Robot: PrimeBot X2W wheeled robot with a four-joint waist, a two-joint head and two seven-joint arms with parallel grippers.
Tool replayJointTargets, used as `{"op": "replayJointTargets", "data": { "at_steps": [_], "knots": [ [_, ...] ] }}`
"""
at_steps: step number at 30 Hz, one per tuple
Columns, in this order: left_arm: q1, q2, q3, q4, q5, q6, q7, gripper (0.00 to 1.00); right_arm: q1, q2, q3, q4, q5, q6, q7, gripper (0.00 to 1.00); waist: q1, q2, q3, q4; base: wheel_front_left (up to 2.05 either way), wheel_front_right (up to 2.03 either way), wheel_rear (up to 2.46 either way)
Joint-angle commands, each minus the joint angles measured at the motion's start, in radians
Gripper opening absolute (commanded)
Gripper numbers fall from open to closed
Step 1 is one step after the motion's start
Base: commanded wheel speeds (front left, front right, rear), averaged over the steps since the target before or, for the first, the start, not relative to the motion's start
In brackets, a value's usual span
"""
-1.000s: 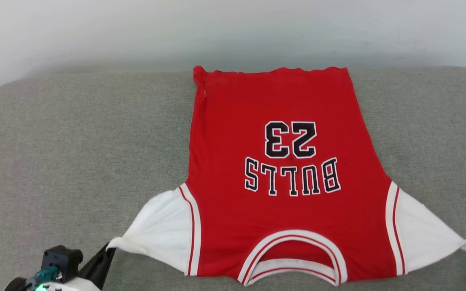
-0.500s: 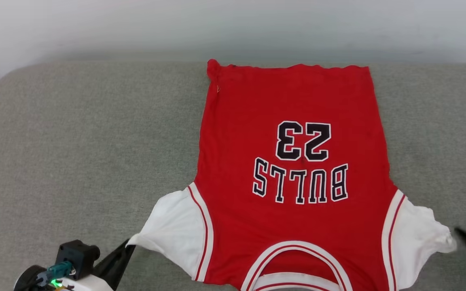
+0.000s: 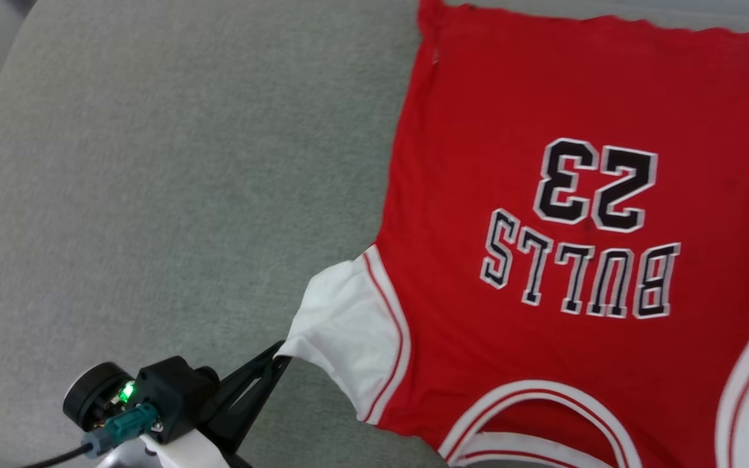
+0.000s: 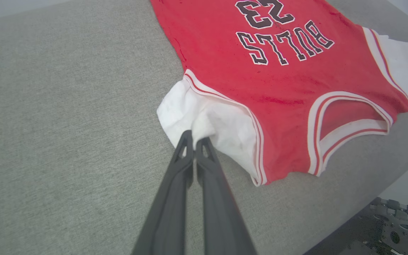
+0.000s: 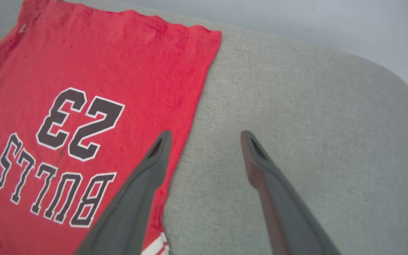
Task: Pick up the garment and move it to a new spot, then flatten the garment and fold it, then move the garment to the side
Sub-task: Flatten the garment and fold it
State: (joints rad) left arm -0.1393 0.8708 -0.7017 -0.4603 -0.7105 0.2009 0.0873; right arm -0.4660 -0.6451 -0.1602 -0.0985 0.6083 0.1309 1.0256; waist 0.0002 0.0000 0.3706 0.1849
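I see the garment (image 3: pixel 504 338) red, sleeves white, trim striped red-white. Its black print is outlined white; the cushion (image 3: pixel 153 195) is grey.

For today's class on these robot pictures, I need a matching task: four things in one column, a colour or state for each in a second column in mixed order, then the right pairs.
Column one
1. left gripper
2. right gripper
3. print
4. padded surface

Column two
a. grey, lying under the garment
b. shut on the garment's white sleeve
c. black with a white outline
d. open, holding nothing

Pairs: 1-b, 2-d, 3-c, 4-a
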Motion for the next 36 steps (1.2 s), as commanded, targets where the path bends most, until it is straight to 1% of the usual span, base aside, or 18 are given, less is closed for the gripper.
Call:
{"op": "replayJointTargets", "data": {
  "at_steps": [1, 5, 8, 9, 12, 15, 16, 18, 23, 25, 29, 30, 31, 32, 36],
  "knots": [
    [-0.037, -0.011, -0.008, -0.015, 0.021, -0.012, 0.012, 0.00, -0.104, 0.012, -0.009, 0.045, -0.054, 0.000, 0.049, 1.00, -0.0002, 0.0000, 0.107, 0.105, 0.00, 0.00, 0.00],
    [-0.077, -0.035, -0.023, -0.041, 0.046, -0.028, 0.022, 0.00, -0.275, 0.024, -0.046, 0.150, -0.178, 0.000, 0.168, 1.00, -0.0002, 0.0000, 0.173, 0.168, 0.00, 0.00, 0.00],
    [-0.099, -0.060, -0.036, -0.058, 0.059, -0.034, 0.022, 0.00, -0.385, 0.031, -0.061, 0.204, -0.268, 0.000, 0.249, 1.00, -0.0002, 0.0000, 0.217, 0.207, 0.00, 0.00, 0.00],
    [-0.099, -0.060, -0.036, -0.058, 0.059, -0.034, 0.022, 0.00, -0.385, 0.031, -0.061, 0.204, -0.268, 0.000, 0.249, 1.00, -0.0002, 0.0000, 0.217, 0.207, 0.00, 0.00, 0.00],
    [-0.113, -0.081, -0.051, -0.065, 0.067, -0.042, 0.022, 0.00, -0.475, 0.042, -0.076, 0.241, -0.337, 0.000, 0.304, 1.00, -0.0002, 0.0000, 0.252, 0.239, 0.00, 0.00, 0.00],
    [-0.122, -0.100, -0.056, -0.070, 0.065, -0.049, 0.014, 0.00, -0.541, 0.026, -0.085, 0.262, -0.412, 0.000, 0.333, 1.00, -0.0002, 0.0000, 0.287, 0.264, 0.00, 0.00, 0.00],
    [-0.120, -0.111, -0.053, -0.071, 0.051, -0.048, 0.009, 0.00, -0.553, 0.015, -0.073, 0.270, -0.430, 0.000, 0.342, 1.00, -0.0002, 0.0000, 0.299, 0.270, 0.00, 0.00, 0.00],
    [-0.128, -0.112, -0.051, -0.059, 0.051, -0.055, 0.001, 0.00, -0.577, 0.004, -0.067, 0.286, -0.447, 0.000, 0.356, 1.00, -0.0002, 0.0000, 0.317, 0.282, 0.00, 0.00, 0.00],
    [-0.143, -0.127, -0.055, -0.029, 0.054, -0.073, -0.018, 0.00, -0.616, 0.024, -0.091, 0.324, -0.469, 0.000, 0.378, 1.00, -0.0002, 0.0000, 0.345, 0.301, 0.00, 0.00, 0.00],
    [-0.148, -0.131, -0.056, -0.018, 0.052, -0.077, -0.024, 0.00, -0.602, 0.038, -0.095, 0.341, -0.476, 0.000, 0.394, 1.00, -0.0002, 0.0000, 0.348, 0.303, 0.00, 0.00, 0.00],
    [-0.155, -0.136, -0.056, -0.006, 0.057, -0.081, -0.028, 0.00, -0.553, 0.081, -0.132, 0.369, -0.479, 0.000, 0.461, 1.00, -0.0002, 0.0000, 0.349, 0.303, 0.00, 0.00, 0.00],
    [-0.157, -0.131, -0.057, -0.004, 0.065, -0.080, -0.026, 0.00, -0.539, 0.086, -0.136, 0.362, -0.484, 0.000, 0.468, 0.55, -0.0002, 0.0000, 0.348, 0.301, 0.00, 0.00, 0.00],
    [-0.159, -0.128, -0.057, -0.002, 0.070, -0.079, -0.025, 0.00, -0.528, 0.087, -0.139, 0.354, -0.489, 0.000, 0.474, 0.20, -0.0002, 0.0000, 0.348, 0.299, 0.00, 0.00, 0.00],
    [-0.160, -0.127, -0.058, -0.002, 0.072, -0.077, -0.024, 0.00, -0.520, 0.084, -0.144, 0.350, -0.491, 0.000, 0.480, 0.00, -0.0002, 0.0000, 0.348, 0.298, 0.00, 0.00, 0.00],
    [-0.163, -0.129, -0.055, -0.002, 0.066, -0.075, -0.024, 0.00, -0.503, 0.089, -0.162, 0.325, -0.492, 0.000, 0.463, 0.00, -0.0002, 0.0000, 0.330, 0.287, 0.00, 0.00, 0.00]
  ]
}}
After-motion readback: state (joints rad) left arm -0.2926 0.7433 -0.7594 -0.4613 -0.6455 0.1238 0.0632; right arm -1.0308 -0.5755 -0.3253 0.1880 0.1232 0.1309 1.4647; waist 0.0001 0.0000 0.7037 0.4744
